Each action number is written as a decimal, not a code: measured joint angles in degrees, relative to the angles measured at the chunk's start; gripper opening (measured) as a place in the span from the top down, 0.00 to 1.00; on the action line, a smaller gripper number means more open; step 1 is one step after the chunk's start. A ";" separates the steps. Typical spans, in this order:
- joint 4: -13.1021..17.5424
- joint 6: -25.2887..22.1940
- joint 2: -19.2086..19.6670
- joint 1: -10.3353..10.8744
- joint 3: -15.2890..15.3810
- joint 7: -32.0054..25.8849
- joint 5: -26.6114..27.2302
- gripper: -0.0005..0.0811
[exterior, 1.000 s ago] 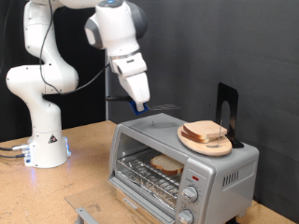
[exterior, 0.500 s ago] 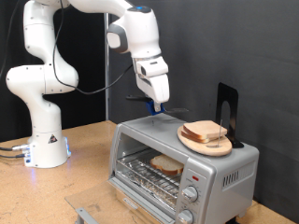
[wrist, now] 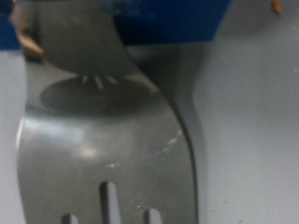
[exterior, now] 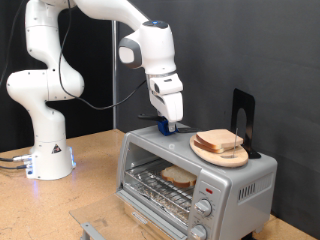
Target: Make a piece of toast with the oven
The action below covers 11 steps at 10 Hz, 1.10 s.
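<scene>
The silver oven (exterior: 245,185) stands at the exterior view's lower right. One slice of toast (exterior: 178,177) lies on the wire rack inside it. Two more slices lie stacked on a round wooden plate (exterior: 200,152) on the oven's top. My gripper (exterior: 166,126) is low over the oven's top, just left of the plate. It is opening around the blue handle of a metal spatula (exterior: 167,128). In the wrist view the slotted blade (wrist: 112,121) fills the picture, lying close over the grey oven top.
A black upright stand (exterior: 243,118) rises behind the plate. The oven's knobs (exterior: 205,208) are on its front right. The arm's white base (exterior: 45,150) stands at the left on the wooden table (exterior: 90,160). A small metal part (exterior: 90,229) lies at the front edge.
The gripper has moved right and down with the spatula, from above the oven's left end to just over the oven's top beside the plate.
</scene>
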 joint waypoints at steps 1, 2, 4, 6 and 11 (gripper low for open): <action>-0.04 0.62 0.04 0.04 -0.17 -0.52 0.87 0.06; -0.05 1.02 -0.21 0.15 -0.89 -2.49 3.03 0.06; -0.18 0.49 -2.51 0.62 -4.34 -9.40 8.53 0.01; -0.70 -2.34 -5.87 0.80 -7.30 -13.18 9.26 0.00; -4.51 -5.39 -9.31 1.26 -14.04 -26.98 17.70 0.00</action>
